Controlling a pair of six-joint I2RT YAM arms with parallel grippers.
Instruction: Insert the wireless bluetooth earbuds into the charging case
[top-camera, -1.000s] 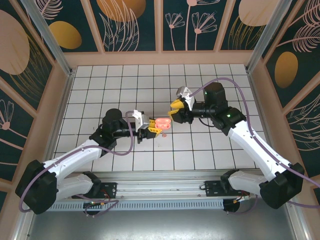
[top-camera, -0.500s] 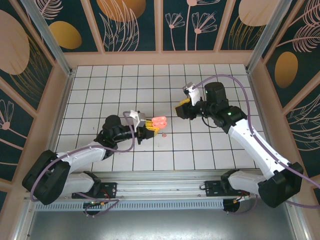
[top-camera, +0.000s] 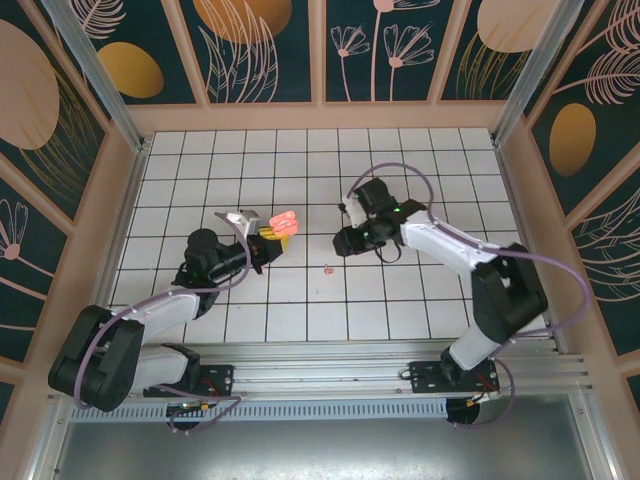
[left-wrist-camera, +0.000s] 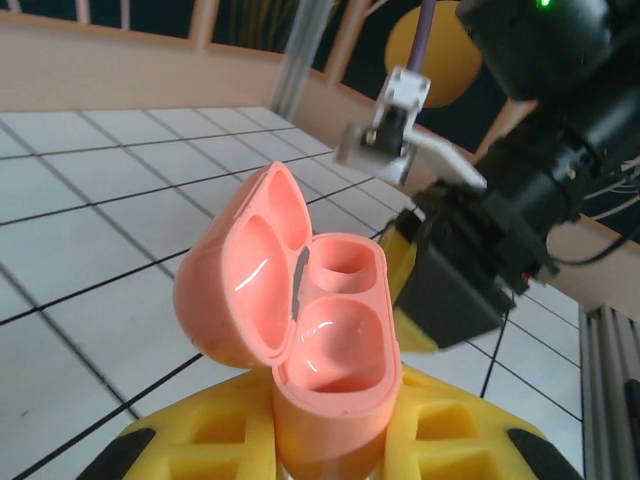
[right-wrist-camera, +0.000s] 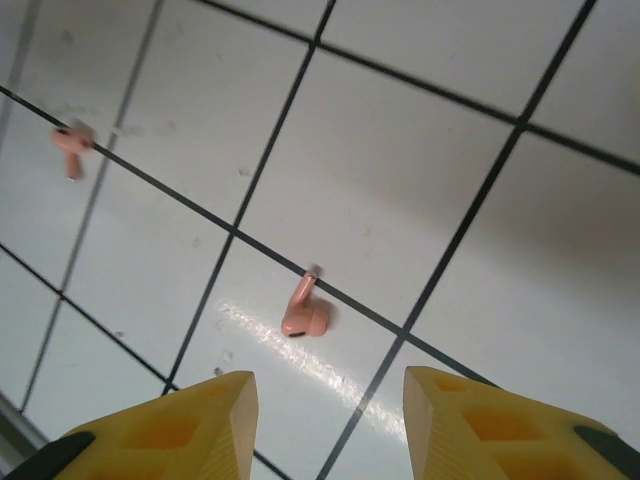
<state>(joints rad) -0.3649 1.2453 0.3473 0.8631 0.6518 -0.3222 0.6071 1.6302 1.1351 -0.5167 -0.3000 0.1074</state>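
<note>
The salmon-pink charging case (left-wrist-camera: 335, 345) stands upright between the yellow fingers of my left gripper (left-wrist-camera: 330, 445), which is shut on its lower body. Its lid (left-wrist-camera: 240, 275) is swung open to the left and both wells look empty. In the top view the case (top-camera: 283, 222) is held above the tiles by the left gripper (top-camera: 266, 237). Two small pink earbuds lie on the white tiles: one (right-wrist-camera: 303, 313) just ahead of my open right gripper (right-wrist-camera: 330, 425), the other (right-wrist-camera: 70, 147) farther off to the upper left. One earbud (top-camera: 328, 268) shows near the right gripper (top-camera: 345, 243).
The white tiled floor (top-camera: 420, 290) is walled by a wooden rim (top-camera: 320, 117) and patterned panels. My right gripper's black body (left-wrist-camera: 470, 270) hangs behind the case, to its right, in the left wrist view. A metal rail (top-camera: 330, 372) runs along the near edge.
My left gripper has carried the open case a little forward and to the left. The right arm has swung round and lowered its gripper toward the tiles by the earbuds.
</note>
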